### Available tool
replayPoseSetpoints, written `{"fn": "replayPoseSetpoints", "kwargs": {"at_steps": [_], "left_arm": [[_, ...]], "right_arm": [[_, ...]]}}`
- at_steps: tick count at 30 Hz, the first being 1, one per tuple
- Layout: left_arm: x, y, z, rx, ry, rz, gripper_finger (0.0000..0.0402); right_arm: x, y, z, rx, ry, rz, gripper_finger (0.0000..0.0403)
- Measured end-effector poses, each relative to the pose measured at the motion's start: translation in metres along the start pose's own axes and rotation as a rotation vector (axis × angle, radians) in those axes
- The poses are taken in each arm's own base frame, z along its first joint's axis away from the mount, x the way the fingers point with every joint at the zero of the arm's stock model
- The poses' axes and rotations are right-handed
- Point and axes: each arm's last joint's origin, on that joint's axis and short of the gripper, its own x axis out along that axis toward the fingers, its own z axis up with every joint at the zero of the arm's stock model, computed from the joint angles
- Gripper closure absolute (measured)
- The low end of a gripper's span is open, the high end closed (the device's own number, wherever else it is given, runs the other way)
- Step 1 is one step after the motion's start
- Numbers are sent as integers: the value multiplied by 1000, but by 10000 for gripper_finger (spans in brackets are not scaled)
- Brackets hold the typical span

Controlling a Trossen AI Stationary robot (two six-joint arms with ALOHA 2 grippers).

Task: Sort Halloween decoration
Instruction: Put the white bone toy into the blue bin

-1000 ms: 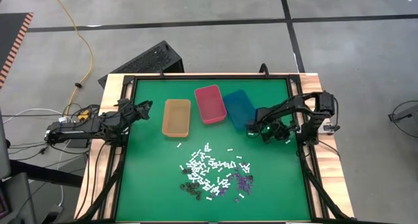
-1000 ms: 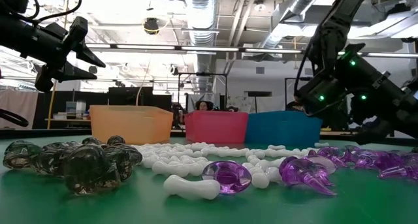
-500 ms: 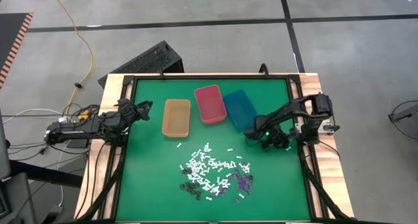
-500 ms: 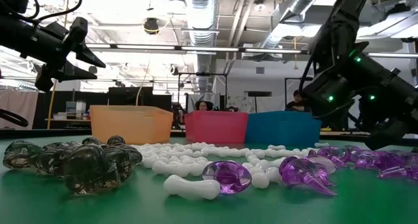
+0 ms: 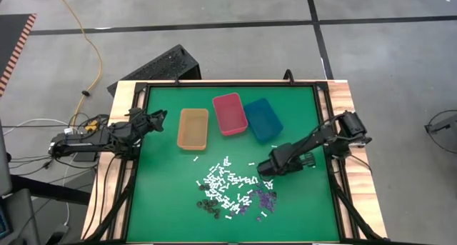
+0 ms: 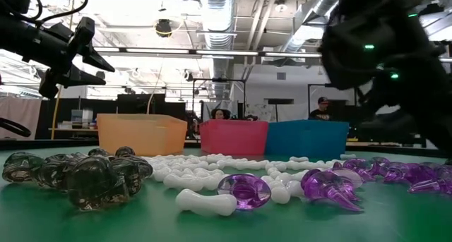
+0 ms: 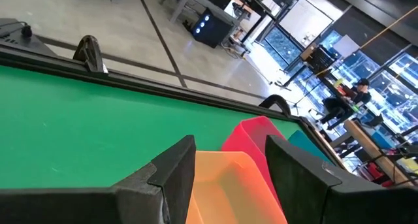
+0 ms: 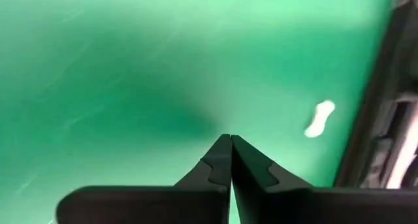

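Above the green tabletop (image 5: 164, 195), the right end effector (image 5: 270, 166) reaches low over bare tabletop to the right of the scattered Halloween decoration (image 5: 232, 188), its fingertips (image 8: 228, 160) pressed together and holding nothing, apparently poised to pick the next piece. One white stick (image 8: 319, 119) lies just beside its tips. The left end effector (image 5: 158, 118) waits at the tabletop's left edge, fingers (image 7: 175, 168) spread and empty, pointed toward the orange bin (image 5: 193, 128). A pink bin (image 5: 229, 113) and a teal bin (image 5: 262, 118) stand side by side at the far end, ready for sorted pieces; both look empty. White, purple and dark bits lie heaped mid-tabletop. Beyond, a workshop with ceiling ducts and a seated person (image 6: 323, 105).
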Motion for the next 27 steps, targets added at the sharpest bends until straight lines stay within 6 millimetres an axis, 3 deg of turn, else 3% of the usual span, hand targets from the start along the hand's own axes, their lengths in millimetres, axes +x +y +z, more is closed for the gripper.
{"fn": "replayPoseSetpoints", "kwargs": {"at_steps": [6,11,18,27], "left_arm": [[0,0,0,3,-1,-1,225],[0,0,0,3,-1,-1,225],[0,0,0,2,0,-1,225],[0,0,0,-19,0,-1,225]], "right_arm": [[22,-12,-8,235,-57,-58,329],[22,-19,-22,339,-185,-30,280],[24,-26,-32,350,-219,-70,210],[40,-35,-26,384,-211,-143,210]]}}
